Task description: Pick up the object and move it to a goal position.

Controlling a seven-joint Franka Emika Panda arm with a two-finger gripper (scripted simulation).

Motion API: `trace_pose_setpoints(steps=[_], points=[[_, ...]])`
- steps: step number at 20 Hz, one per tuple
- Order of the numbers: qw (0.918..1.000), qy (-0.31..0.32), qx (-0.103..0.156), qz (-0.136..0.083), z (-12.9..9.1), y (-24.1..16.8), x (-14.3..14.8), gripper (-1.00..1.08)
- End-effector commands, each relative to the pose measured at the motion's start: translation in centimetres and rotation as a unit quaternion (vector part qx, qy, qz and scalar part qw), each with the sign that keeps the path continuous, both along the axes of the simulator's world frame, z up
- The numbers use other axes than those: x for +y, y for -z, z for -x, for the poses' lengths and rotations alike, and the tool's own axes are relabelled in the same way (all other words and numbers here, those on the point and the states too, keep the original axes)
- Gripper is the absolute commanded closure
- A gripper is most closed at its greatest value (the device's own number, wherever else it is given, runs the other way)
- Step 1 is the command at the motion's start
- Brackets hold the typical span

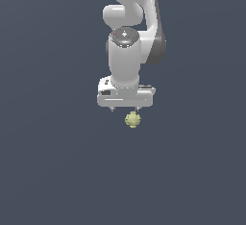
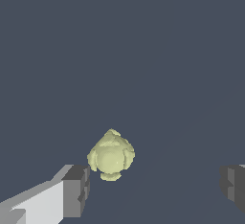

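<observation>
Fingers (image 2: 76,192) sat spread wide, gripper (image 2: 155,189) released, nothing held. Ball (image 2: 111,155) lay just beside one finger, off-centre, not between the pads. In the exterior view it sat just below the gripper (image 1: 125,108). Best approach: centre over ball (image 1: 132,119), descend, then close.

Bumpy yellow-green ball (image 2: 111,155) sits on the dark floor, right beside one grey fingertip (image 2: 76,191). Gripper (image 2: 155,187) jaws spread wide, nothing between them.
</observation>
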State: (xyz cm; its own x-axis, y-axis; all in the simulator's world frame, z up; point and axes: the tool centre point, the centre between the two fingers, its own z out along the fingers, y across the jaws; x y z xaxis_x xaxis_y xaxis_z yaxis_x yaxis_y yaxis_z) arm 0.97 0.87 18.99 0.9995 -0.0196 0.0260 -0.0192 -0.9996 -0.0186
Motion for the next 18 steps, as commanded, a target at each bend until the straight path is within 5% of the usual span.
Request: trace_pose_setpoints(steps=[1, 18], points=[[1.0, 0.0, 0.0, 0.0, 0.0, 0.0, 0.0, -0.92], [1.0, 0.001, -0.004, -0.003, -0.5, 0.3, -1.2, -0.92]])
